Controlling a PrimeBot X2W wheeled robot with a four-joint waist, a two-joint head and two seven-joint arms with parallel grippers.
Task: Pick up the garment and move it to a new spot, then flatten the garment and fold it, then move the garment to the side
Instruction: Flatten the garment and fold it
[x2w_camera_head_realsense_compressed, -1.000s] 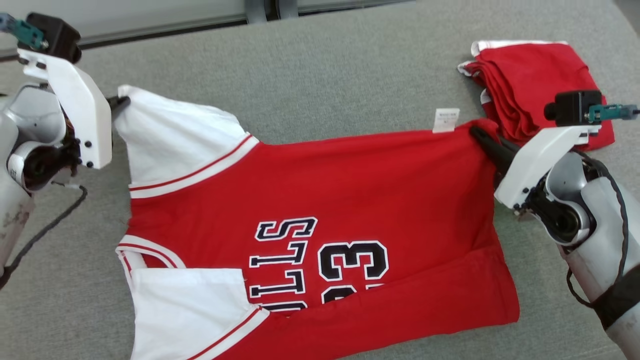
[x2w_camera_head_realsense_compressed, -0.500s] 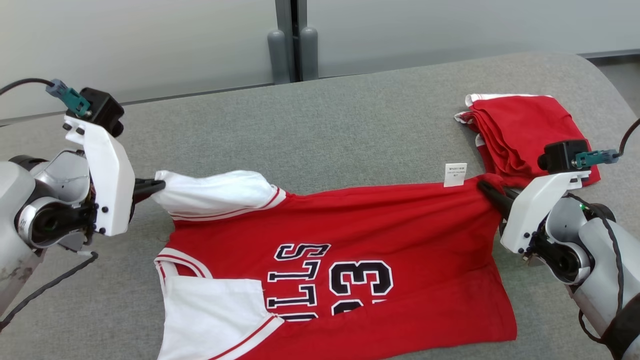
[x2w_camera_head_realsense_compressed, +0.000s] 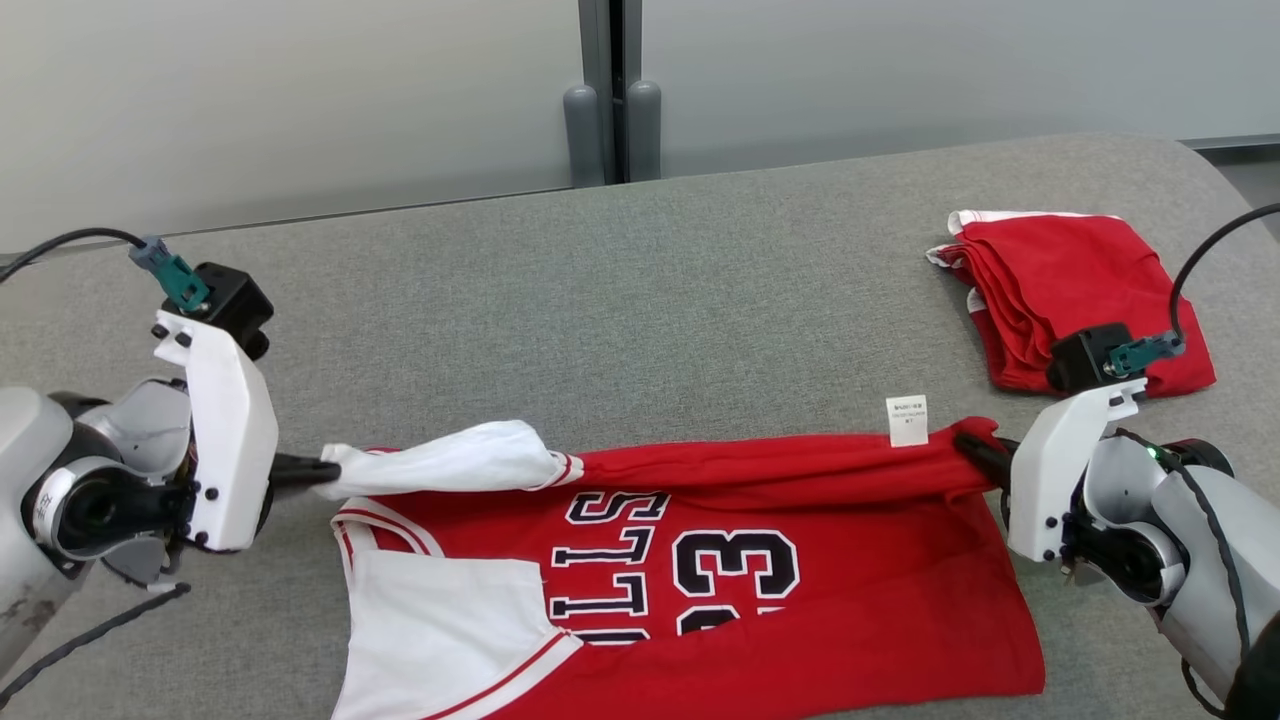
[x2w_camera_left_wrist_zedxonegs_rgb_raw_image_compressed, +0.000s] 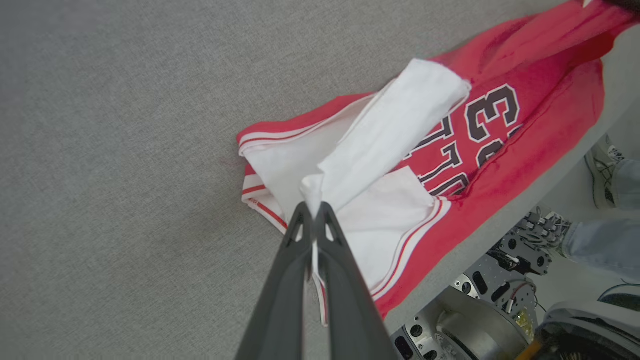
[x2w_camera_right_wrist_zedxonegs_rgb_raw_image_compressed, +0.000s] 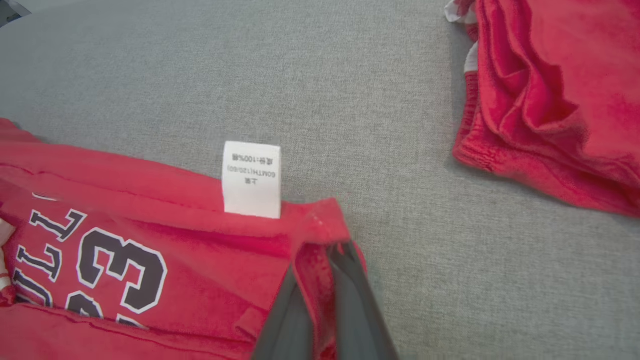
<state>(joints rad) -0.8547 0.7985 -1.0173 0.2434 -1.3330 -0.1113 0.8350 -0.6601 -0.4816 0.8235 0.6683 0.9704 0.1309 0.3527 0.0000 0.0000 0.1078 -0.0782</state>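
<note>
The head view looks forward and down from well above the grey tabletop (x2w_camera_head_realsense_compressed: 640, 300). The left wrist view peers closely along the left end effector (x2w_camera_left_wrist_zedxonegs_rgb_raw_image_compressed: 313, 207), rising from bottom centre; the right wrist view does likewise along the right end effector (x2w_camera_right_wrist_zedxonegs_rgb_raw_image_compressed: 320, 257). All three share the red garment (x2w_camera_head_realsense_compressed: 850, 600).
</note>
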